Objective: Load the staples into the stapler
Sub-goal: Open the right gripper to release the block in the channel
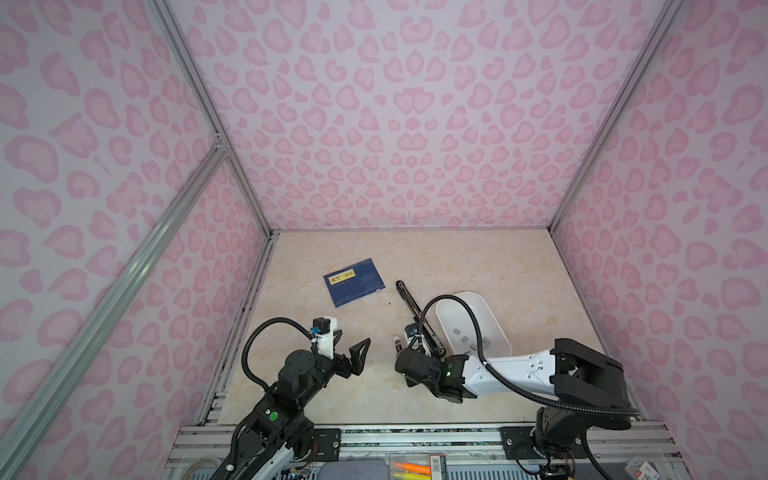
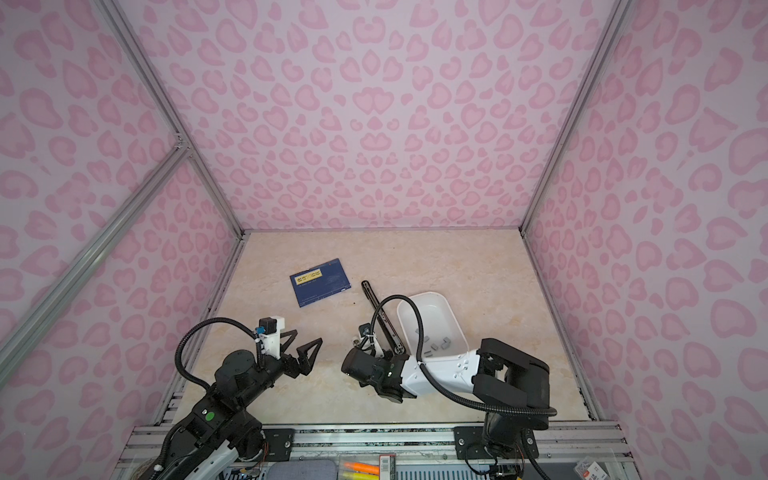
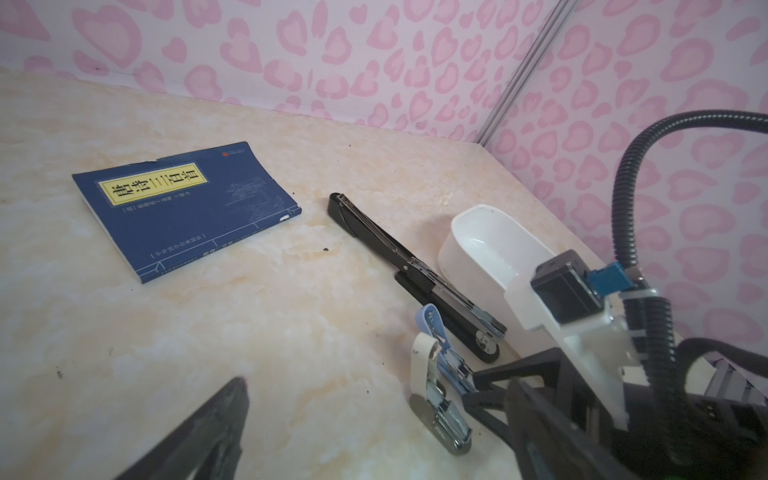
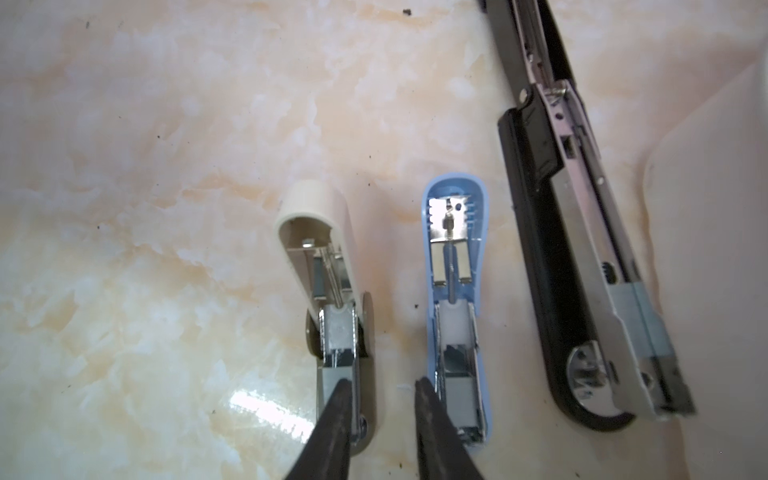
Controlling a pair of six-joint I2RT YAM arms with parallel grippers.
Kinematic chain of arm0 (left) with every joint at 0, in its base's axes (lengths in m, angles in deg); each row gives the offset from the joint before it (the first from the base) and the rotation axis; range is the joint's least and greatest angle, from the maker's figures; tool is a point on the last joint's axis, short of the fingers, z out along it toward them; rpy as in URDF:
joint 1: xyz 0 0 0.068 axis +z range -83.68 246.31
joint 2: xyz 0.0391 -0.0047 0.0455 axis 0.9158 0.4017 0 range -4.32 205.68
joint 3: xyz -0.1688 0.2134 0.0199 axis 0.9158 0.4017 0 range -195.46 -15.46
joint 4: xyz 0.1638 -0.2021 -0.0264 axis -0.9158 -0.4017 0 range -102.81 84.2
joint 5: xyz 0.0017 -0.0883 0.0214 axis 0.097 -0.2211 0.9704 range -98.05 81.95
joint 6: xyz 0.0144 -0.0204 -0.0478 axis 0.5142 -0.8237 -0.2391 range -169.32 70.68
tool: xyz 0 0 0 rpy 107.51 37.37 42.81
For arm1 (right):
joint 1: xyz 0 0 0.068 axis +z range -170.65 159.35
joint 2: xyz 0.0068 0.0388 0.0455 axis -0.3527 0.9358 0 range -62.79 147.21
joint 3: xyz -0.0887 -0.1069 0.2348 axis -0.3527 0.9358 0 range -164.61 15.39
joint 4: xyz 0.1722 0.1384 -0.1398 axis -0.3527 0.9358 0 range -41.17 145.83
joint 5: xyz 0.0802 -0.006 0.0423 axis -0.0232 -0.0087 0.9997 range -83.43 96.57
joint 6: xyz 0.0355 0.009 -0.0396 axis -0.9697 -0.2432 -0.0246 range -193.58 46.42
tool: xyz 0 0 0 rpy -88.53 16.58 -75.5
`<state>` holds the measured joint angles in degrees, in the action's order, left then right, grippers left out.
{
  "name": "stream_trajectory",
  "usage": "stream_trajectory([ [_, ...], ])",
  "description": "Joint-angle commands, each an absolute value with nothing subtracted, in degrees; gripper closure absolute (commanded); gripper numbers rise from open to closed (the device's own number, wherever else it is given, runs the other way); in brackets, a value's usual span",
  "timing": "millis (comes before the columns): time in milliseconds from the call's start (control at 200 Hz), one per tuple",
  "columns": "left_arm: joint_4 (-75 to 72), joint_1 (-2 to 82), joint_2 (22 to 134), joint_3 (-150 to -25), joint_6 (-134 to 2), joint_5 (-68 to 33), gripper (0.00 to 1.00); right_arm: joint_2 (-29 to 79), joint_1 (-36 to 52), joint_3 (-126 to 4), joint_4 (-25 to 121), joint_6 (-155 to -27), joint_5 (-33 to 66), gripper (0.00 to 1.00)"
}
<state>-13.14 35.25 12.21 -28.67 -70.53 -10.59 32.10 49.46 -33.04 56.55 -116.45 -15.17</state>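
Three staplers lie open side by side: a small white stapler (image 4: 328, 299), a small blue stapler (image 4: 455, 299) and a long black stapler (image 4: 582, 249) (image 1: 415, 311). My right gripper (image 4: 382, 386) hovers over the table strip between the two small ones. Its jaws stand slightly apart with nothing between them, and one fingertip (image 4: 343, 399) overlaps the white stapler's metal channel. The staples (image 1: 471, 345) (image 2: 436, 344) are small grey strips lying in the white tray (image 1: 494, 316). My left gripper (image 1: 354, 337) (image 2: 308, 336) hangs wide open and empty, left of the small staplers.
A blue book (image 1: 354, 282) (image 3: 187, 208) lies flat at the back left. The white tray (image 3: 469, 249) sits right beside the black stapler (image 3: 415, 270). Pink patterned walls close the table on three sides. The right arm's cable loops above the tray.
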Motion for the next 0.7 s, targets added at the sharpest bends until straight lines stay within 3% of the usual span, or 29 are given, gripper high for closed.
stream_trajectory([
  [0, -12.1, 35.3, 12.2, -28.5, -70.8, -10.2, 0.03, 33.5, 49.1, -33.5, 55.0, -116.0, -14.6, 0.73],
  [695, -12.0, 35.2, 12.4, -28.4, -70.8, -10.3, 0.03, 34.8, 51.7, -33.2, 58.8, -118.4, -14.8, 0.79],
])
